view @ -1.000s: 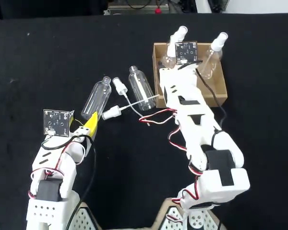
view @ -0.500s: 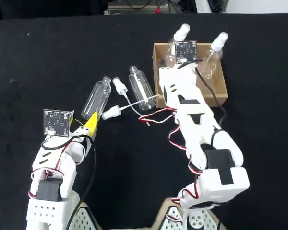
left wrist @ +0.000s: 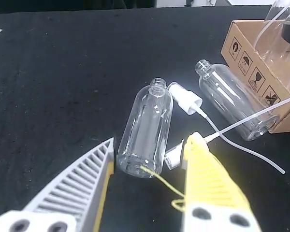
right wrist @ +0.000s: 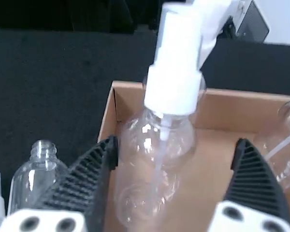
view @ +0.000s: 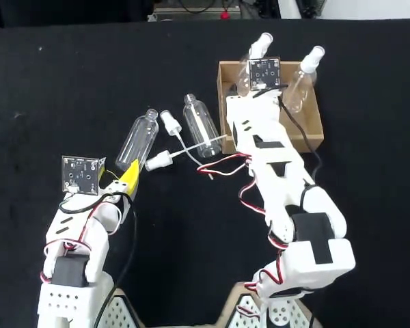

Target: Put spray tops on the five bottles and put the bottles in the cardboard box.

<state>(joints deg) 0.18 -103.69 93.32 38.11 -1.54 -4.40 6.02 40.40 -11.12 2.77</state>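
My left gripper rests low over the black table, its grey and yellow fingers spread wide with nothing clamped; the base of an uncapped clear bottle lies just in front of the gap between the tips, its open neck pointing away from me. Just beside my yellow finger is a loose spray top, partly hidden by it, and a second spray top lies next to the bottle's neck, its thin tube trailing across the cloth. Beyond that, another uncapped bottle lies on its side with its base close against the cardboard box, whose side carries a row of small black handling symbols in square frames; I can make out no lettering. Over the box my right gripper hangs with its black fingers wide apart, on either side of a capped bottle that leans inside the box, white sprayer up, without squeezing it. A second capped bottle leans in the box's far corner.
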